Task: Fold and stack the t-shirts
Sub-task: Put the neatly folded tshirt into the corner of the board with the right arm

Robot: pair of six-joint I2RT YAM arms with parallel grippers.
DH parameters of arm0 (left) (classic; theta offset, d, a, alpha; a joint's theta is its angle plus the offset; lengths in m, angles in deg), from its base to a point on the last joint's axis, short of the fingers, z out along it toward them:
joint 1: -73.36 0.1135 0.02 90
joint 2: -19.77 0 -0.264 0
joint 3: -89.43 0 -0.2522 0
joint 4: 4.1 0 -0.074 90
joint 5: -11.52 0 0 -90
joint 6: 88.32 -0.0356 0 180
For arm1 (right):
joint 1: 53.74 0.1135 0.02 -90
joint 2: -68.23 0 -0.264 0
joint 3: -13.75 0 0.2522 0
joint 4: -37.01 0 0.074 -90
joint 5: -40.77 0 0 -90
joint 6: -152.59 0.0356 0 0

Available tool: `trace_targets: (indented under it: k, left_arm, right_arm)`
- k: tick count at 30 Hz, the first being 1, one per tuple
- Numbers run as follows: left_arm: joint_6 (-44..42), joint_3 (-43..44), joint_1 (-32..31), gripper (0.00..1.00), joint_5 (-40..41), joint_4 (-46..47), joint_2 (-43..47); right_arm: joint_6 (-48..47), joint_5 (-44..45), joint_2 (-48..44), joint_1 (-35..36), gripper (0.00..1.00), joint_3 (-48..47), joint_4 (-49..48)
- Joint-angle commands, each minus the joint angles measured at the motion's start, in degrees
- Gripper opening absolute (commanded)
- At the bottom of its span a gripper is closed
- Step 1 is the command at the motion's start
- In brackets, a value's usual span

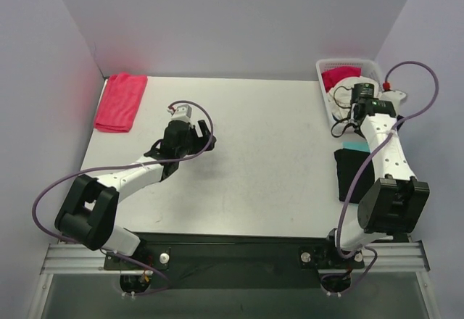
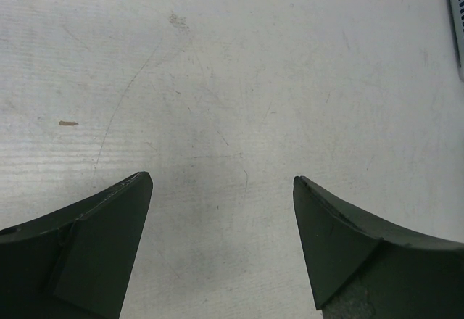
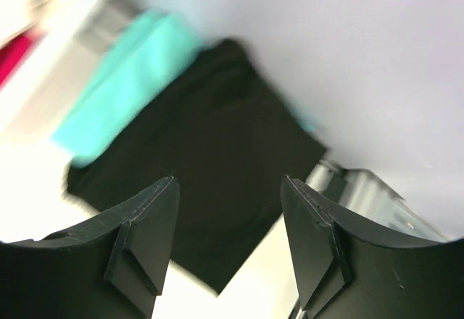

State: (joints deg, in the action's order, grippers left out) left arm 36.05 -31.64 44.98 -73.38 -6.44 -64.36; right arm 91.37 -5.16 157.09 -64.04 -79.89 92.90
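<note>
A black t-shirt (image 1: 355, 175) lies folded on the right side of the table, with a teal t-shirt (image 1: 355, 147) showing at its far edge. A red towel (image 1: 119, 101) lies folded at the far left. My right gripper (image 1: 342, 125) hangs by the basket's near end, just beyond those two shirts. In the blurred right wrist view it is open (image 3: 228, 188) and empty, above the black t-shirt (image 3: 210, 130) with the teal t-shirt (image 3: 123, 87) beside it. My left gripper (image 1: 206, 136) is open over bare table left of centre, its fingers wide apart (image 2: 222, 180) with nothing between them.
A white lattice basket (image 1: 377, 67) stands at the far right corner, holding red cloth (image 1: 339, 77) and cream cloth (image 1: 346, 98); its edge shows in the left wrist view (image 2: 457, 14). Walls close in the back and both sides. Purple cables loop off both arms.
</note>
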Motion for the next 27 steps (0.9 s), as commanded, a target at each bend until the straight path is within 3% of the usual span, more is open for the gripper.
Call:
trace_targets:
  k: [1,4,9,19,27]
  left_arm:
    - [-2.3,1.1,0.2,0.90,-1.4,3.6,0.9]
    - [-3.2,0.3,0.2,0.95,-0.9,4.3,1.0]
    - [-4.0,0.5,0.2,0.98,0.8,1.9,-0.2]
    - [-3.9,-1.7,-0.4,0.97,3.1,0.5,-1.6]
    - [-4.8,-4.9,-1.1,0.97,7.2,0.4,0.5]
  right_arm:
    - [-3.4,-6.6,-3.5,5.7,0.58,2.4,-0.4]
    - [-5.0,-18.4,-7.5,13.8,0.58,5.2,-4.4]
    - [-5.4,-29.3,-14.9,22.6,0.61,15.3,-16.8]
    - [-4.9,-27.2,-13.4,38.9,0.59,26.0,-25.2]
    - [-7.9,-40.3,-12.3,46.4,0.61,29.2,-39.8]
